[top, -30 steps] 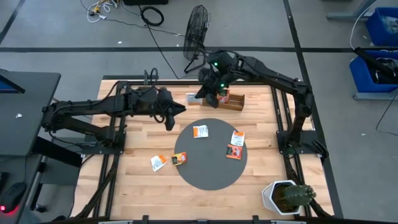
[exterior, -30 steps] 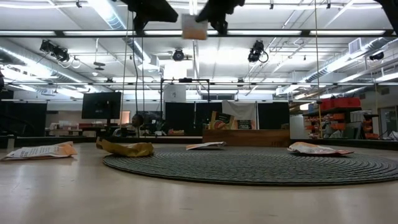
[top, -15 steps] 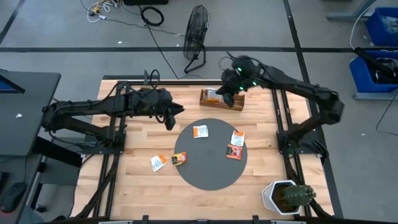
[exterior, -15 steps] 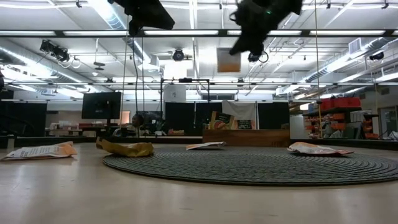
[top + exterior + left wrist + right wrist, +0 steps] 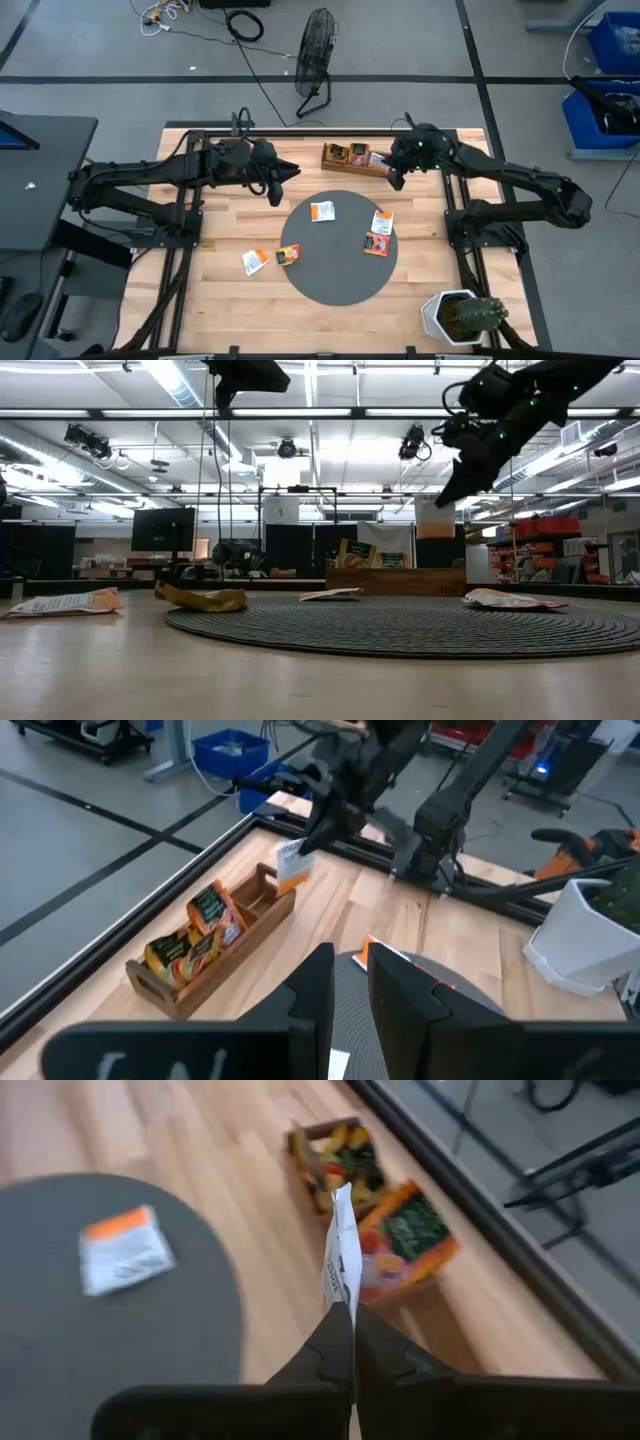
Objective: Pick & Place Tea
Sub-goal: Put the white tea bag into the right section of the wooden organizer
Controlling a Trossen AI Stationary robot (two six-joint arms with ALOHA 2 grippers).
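My right gripper [image 5: 390, 165] hovers over the right end of the wooden tray [image 5: 340, 166] at the table's far side, shut on a white tea sachet [image 5: 342, 1265] with an orange edge. The tray holds colourful sachets [image 5: 205, 925] standing on edge. Several more tea sachets lie flat: four on the dark round mat [image 5: 335, 275], among them a white one [image 5: 322, 211], and one on the wood [image 5: 254, 262] left of it. My left gripper [image 5: 350, 990] hangs high over the mat's far left edge, its fingers a narrow gap apart with nothing between them. My right gripper pinches the white sachet by one edge [image 5: 339, 1302] between its two fingers. The fingers slant down from the table's right side. The sachet is lifted clear and hangs below the fingertips [image 5: 437, 518], above the tray's right end.
A white pot with a cactus [image 5: 462, 316] stands at the near right corner. Dark frame rails [image 5: 445, 190] run along the table's left and right sides. A floor fan [image 5: 317, 45] stands beyond the far edge.
My right gripper has carried the sachet from above the tray's left end toward the table's right edge and downward, tipping more steeply down; it stays shut on the sachet. The sachet now hangs lower, over the tray's right end.
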